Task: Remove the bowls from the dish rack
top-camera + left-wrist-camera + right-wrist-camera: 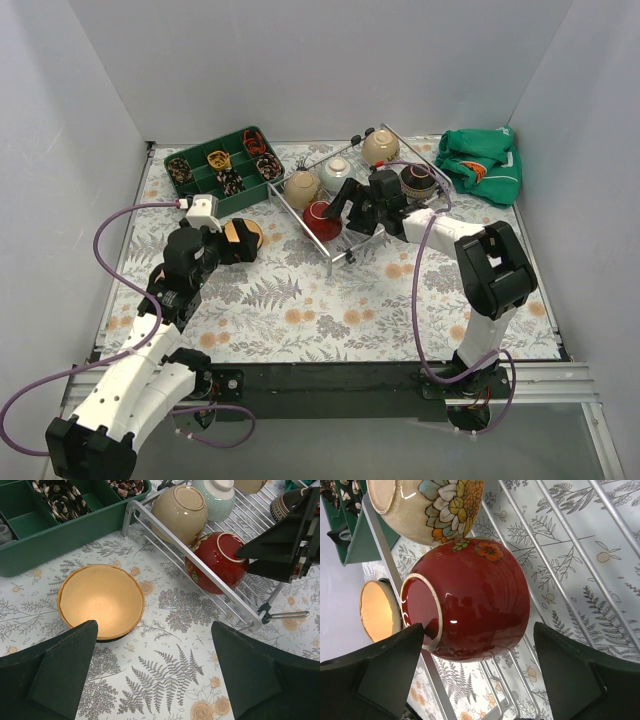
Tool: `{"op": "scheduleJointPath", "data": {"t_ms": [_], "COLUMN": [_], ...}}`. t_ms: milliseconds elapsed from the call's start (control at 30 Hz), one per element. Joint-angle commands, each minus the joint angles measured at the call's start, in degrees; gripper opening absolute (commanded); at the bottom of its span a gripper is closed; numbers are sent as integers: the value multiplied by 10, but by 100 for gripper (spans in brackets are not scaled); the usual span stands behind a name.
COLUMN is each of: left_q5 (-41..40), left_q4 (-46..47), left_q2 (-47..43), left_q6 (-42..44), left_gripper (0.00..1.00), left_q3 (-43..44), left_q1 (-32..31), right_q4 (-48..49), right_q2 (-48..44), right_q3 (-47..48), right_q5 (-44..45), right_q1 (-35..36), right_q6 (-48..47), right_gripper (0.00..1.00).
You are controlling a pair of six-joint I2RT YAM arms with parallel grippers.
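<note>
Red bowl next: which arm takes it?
Right. The right tool, open, frames the red bowl in the dish rack; the left tool, open, hovers by the beige bowl on the table outside it.

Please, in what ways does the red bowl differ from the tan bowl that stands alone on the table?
Place: the red bowl is in the rack; the tan bowl is on the table, outside the rack.
Pose: the red bowl lies tipped on its side with its foot showing; the tan bowl stands upright, mouth up.
Look: the red bowl is glossy with painted flowers; the tan bowl shows a plain inside.
Both are small round bowls.
</note>
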Motion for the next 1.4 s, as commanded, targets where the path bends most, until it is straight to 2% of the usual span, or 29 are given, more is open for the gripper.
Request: {"op": "scheduleJointPath", "data": {"t_ms": [0,400,500,700,733,800,900,967,1000,1067,1100,1300,1367], "left_q5": [-3,2,4,5,5,6,7,6,6,5,5,4,5], "left_q4": [15,15,15,16,15,16,16,16,16,16,16,16,17], "left_q2": [-13,-14,-12,-12,-12,-11,-11,-11,-10,-10,-10,-8,-8], "left_q6": [9,10,10,11,11,11,11,12,12,12,12,12,12], "left_gripper": [98,98,98,98,98,98,98,98,98,98,98,98,98], "left_q3": [-8,-10,-11,-11,-12,-11,-11,-12,-11,-12,-12,-12,-12], "left_q1": [-7,-11,-12,-12,-12,-11,-12,-12,-12,-11,-12,-12,-12], "right_q4": [59,160,170,189,190,190,190,189,189,185,180,113,95], "right_q2": [29,50,54,37,33,20,-3,-22,-29,-48,-54,-90,-102], "right_q3": [13,-69,-72,-85,-86,-85,-83,-83,-83,-83,-81,-62,-54], "right_q5": [-26,-9,-13,-19,-20,-22,-28,-28,-28,-27,-27,-16,-6], "right_q1": [-6,-14,-15,-17,-18,-17,-18,-17,-17,-17,-17,-17,-17], "right_q6": [50,148,152,148,146,132,110,98,83,67,57,-47,-87], "right_gripper": [98,98,94,75,67,61,37,30,21,16,10,1,1]}}
